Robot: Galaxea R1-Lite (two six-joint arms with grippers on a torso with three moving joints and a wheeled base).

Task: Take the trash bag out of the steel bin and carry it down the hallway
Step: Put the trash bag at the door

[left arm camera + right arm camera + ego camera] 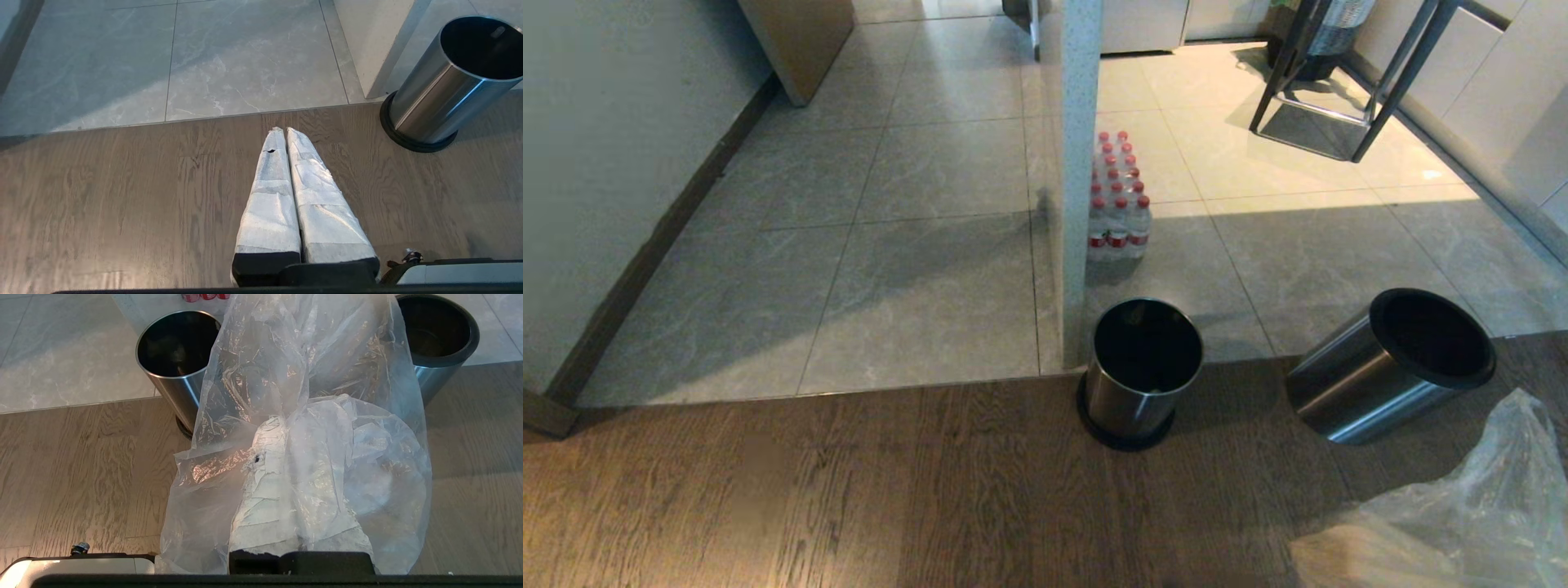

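The trash bag (294,457), already out of the steel bin (1388,367), hangs clamped in my closed right hand (286,428) just beside that bin. My left hand (284,132) is closed, empty. Next: carry it onto the hallway (890,245) tiles.

1. Wood-plank floor (890,490) fills the near ground, meeting glossy grey marble-look tiles (915,278) along a straight seam
2. A white speckled pillar (1081,163) rises at the seam
3. A white wall (605,163) with dark baseboard (662,237) runs along the left
4. Sunlight brightens the far tiles beneath a dark metal frame (1339,90)
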